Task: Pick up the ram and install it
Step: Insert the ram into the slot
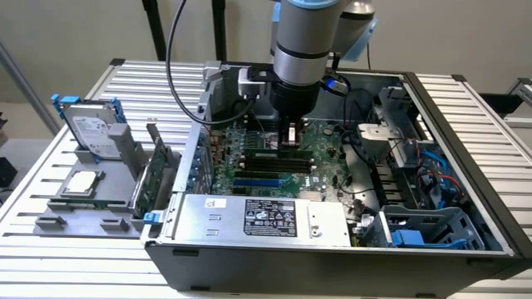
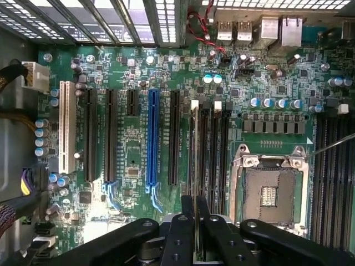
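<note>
Above the motherboard's black slots [image 1: 275, 163], gripper [image 1: 291, 142] pinches the ram [image 2: 193, 160] edge-on; installing is underway, needing exact alignment over one slot.

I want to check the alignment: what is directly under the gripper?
Under the gripper lies the green motherboard, with its black memory slots right beneath the fingers. A thin edge of the ram runs down from between them. The fingers cover its middle.
</note>
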Robot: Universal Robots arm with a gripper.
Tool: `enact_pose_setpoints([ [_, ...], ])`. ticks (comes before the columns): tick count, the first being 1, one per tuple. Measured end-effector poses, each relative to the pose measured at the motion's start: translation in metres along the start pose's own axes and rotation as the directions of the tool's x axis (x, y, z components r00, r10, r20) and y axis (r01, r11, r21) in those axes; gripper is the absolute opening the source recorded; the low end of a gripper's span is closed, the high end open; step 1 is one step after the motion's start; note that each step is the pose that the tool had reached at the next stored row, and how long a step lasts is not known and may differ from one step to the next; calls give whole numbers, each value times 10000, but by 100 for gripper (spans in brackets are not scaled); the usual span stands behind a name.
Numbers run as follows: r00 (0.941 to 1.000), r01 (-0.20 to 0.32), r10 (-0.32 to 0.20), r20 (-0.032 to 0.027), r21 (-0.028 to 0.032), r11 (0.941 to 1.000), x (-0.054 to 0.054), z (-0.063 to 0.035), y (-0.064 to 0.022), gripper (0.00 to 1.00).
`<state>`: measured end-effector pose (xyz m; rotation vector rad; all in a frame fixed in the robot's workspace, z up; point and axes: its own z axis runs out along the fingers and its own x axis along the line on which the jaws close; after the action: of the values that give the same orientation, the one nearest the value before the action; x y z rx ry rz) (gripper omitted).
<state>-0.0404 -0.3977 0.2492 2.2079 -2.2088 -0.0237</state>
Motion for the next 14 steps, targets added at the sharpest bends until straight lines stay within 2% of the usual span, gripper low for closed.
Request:
enact_pose_setpoints([
  [6, 10000, -1, 2, -43, 77, 10000, -56, 100, 3, 0],
  [11, 9997, -8, 10, -260, 82, 10000, -65, 134, 2, 0],
  [12, 9996, -8, 10, -284, 85, 10000, -66, 138, 2, 0],
  [14, 9996, -7, 10, -292, 84, 10000, -66, 140, 2, 0],
])
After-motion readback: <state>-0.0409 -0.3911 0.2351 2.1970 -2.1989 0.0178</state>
